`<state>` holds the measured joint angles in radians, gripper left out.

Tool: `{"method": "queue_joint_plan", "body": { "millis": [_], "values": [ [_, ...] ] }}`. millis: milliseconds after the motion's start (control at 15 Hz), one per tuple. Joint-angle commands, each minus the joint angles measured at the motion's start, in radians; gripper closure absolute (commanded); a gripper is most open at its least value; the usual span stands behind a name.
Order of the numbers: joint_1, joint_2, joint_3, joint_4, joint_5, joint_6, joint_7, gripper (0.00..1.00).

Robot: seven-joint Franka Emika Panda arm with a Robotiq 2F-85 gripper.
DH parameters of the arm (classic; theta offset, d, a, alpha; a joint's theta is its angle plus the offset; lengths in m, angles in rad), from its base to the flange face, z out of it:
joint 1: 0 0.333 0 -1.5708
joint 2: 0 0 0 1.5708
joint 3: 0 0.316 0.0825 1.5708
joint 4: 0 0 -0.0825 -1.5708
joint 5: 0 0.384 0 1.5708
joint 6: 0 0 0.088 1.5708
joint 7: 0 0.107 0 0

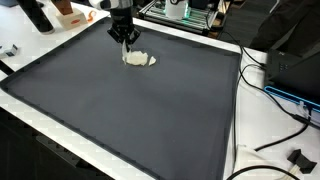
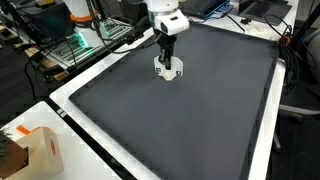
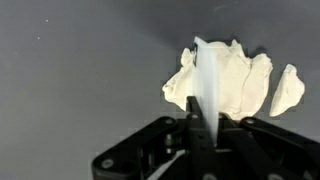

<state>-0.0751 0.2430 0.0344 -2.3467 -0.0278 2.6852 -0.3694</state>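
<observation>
Obs.: a lump of white dough or clay was recorded on the dark mat point(image 1: 130, 110) that covers the counter point(image 2: 75, 115). It lay near the mat's far edge, in the upper middle of the frame in both exterior views point(image 1: 140, 59) point(image 2: 170, 70), well apart from the other three mat edges.

Gripper point(image 3: 204, 128): it entered from the bottom of the wrist view, with the fingers drawn close together. A blurred white strip was seen rising into the gap between them, so the gripper was judged to be clamped on a thin, stiff scraper. The contact itself was partly hidden by the fingers.

Key relation: the gripper was found directly over the lump's left end, not over its middle. In the wrist view the bulk of the lump spread to the right of the held scraper, and its long axis ran left to right across the upper right of the frame. A smaller lobe sat at the far right, just beside the main mass. An exterior view agreed: the gripper point(image 1: 126, 42) stood at the lump's left part and the rest trailed to the right. In the other exterior view the gripper point(image 2: 167, 62) was seen pointing straight down, and the lump showed just beneath the fingertips.

Only bare mat was seen around the lump.
</observation>
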Motion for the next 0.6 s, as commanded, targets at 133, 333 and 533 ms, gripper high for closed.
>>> {"method": "queue_joint_plan", "body": {
  "millis": [133,333,533],
  "values": [
    [-0.026,0.035,0.024,0.020,0.063,-0.039,-0.039,0.99],
    [-0.023,0.045,0.011,0.031,0.049,-0.063,-0.020,0.99],
    [-0.029,0.042,0.010,0.020,0.051,-0.090,-0.028,0.99]
  ]
}}
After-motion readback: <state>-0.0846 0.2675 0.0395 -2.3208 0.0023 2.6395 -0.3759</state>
